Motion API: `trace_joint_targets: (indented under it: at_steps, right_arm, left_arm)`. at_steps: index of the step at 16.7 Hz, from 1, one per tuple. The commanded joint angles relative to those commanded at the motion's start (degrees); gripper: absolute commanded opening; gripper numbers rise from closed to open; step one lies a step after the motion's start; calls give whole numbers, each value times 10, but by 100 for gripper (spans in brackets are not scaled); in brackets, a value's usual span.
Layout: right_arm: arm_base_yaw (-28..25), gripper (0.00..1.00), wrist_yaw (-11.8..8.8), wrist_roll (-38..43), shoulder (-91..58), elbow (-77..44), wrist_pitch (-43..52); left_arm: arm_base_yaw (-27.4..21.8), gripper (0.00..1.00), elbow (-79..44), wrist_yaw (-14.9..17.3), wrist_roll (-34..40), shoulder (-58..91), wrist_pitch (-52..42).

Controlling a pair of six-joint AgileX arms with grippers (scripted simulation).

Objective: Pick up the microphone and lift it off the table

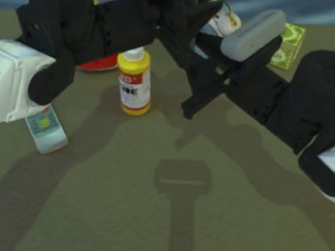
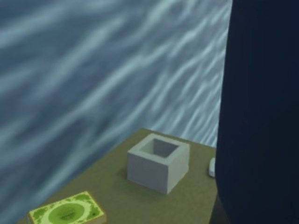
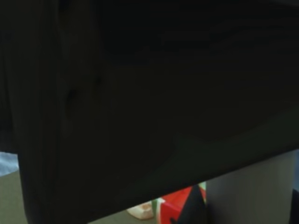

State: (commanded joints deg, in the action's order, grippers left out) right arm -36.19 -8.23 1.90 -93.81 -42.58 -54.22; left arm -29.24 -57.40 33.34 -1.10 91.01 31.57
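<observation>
On the matte olive table (image 1: 236,208), from the left: a white-and-teal remote (image 1: 46,129), then 1 glossy yellow bottle (image 1: 134,81) standing upright. The left end effector (image 1: 178,30) sits among black links; I cannot tell its grip. The right end effector (image 1: 190,107) hangs beside the bottle, grip likewise unclear. The microphone (image 1: 254,34), smooth grey cylindrical handle showing, is raised above the table. Farthest right, a green box (image 1: 288,44).
</observation>
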Motion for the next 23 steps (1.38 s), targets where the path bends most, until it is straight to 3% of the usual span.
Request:
trace_joint_targets:
  at_steps: [1, 14, 23]
  right_arm:
    - [0, 0, 0, 0, 0, 0, 0]
    - [0, 98, 0, 0, 0, 0, 0]
    - [-1, 100, 0, 0, 0, 0, 0]
  left_arm:
    - [0, 0, 0, 0, 0, 0, 0]
    - [0, 0, 0, 0, 0, 0, 0]
    - [0, 0, 0, 0, -1, 0, 0]
